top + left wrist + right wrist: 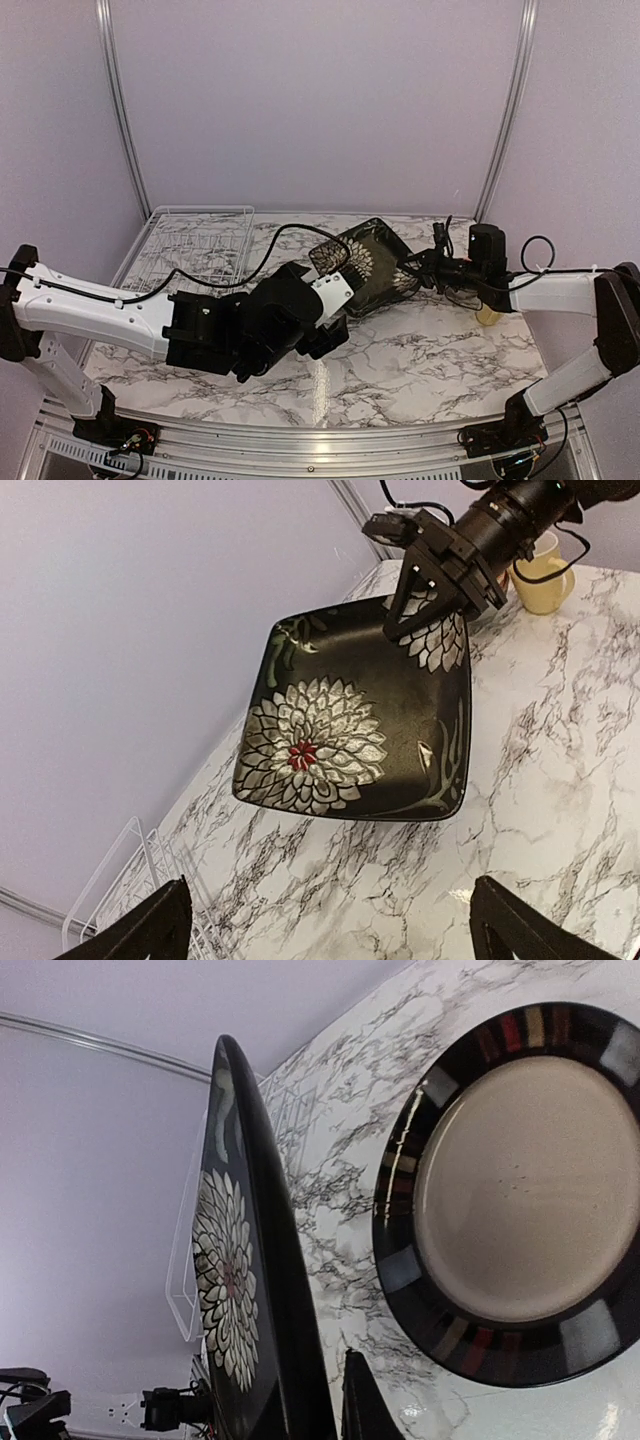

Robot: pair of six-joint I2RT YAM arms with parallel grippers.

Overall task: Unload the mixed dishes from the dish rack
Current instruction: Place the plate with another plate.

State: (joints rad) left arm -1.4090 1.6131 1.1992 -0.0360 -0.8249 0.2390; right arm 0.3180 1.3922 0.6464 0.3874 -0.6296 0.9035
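A square black plate with a white floral medallion [365, 262] hangs tilted above the marble table, and my right gripper [412, 272] is shut on its right edge. The left wrist view shows the plate [350, 725] face-on with the right gripper [432, 575] clamped on its far corner. My left gripper [335, 935] is open wide in front of it, touching nothing. In the right wrist view the plate [262, 1260] is edge-on, with one finger [365, 1405] against its back. The wire dish rack [195, 245] stands at the back left. A yellow mug [545, 578] sits behind the right arm.
A round plate [520, 1190] with a black rim, coloured patches and a beige centre lies flat on the table under the right gripper. The left arm [150, 320] stretches across the front left of the table. A black cable [270, 245] loops over the rack's near corner.
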